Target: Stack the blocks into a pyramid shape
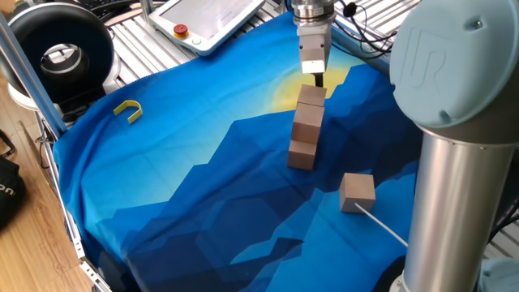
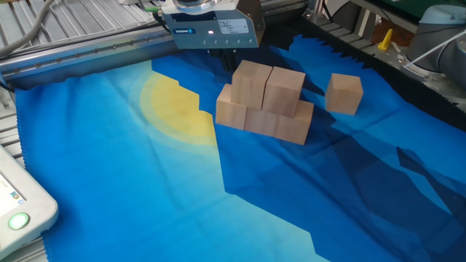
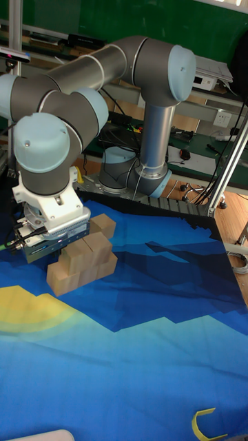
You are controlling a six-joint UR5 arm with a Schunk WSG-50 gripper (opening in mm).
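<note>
Five light-brown wooden blocks form a stack (image 2: 266,105): three in a bottom row and two on top. It also shows as the stack (image 1: 306,126) and the stack (image 3: 79,265). A sixth block (image 2: 344,93) lies alone on the cloth to the side, also seen as the lone block (image 1: 357,191) and the lone block (image 3: 103,224). My gripper (image 1: 315,80) hovers just over the far end of the stack with nothing between its fingers. Its body (image 2: 215,29) stands behind the stack, which hides most of the fingers. The jaws look closed.
A small yellow U-shaped piece (image 1: 128,110) lies far off on the blue cloth (image 2: 131,189). A pendant with a red button (image 1: 207,20) sits beyond the cloth's edge. The arm's grey column (image 1: 454,162) stands beside the lone block.
</note>
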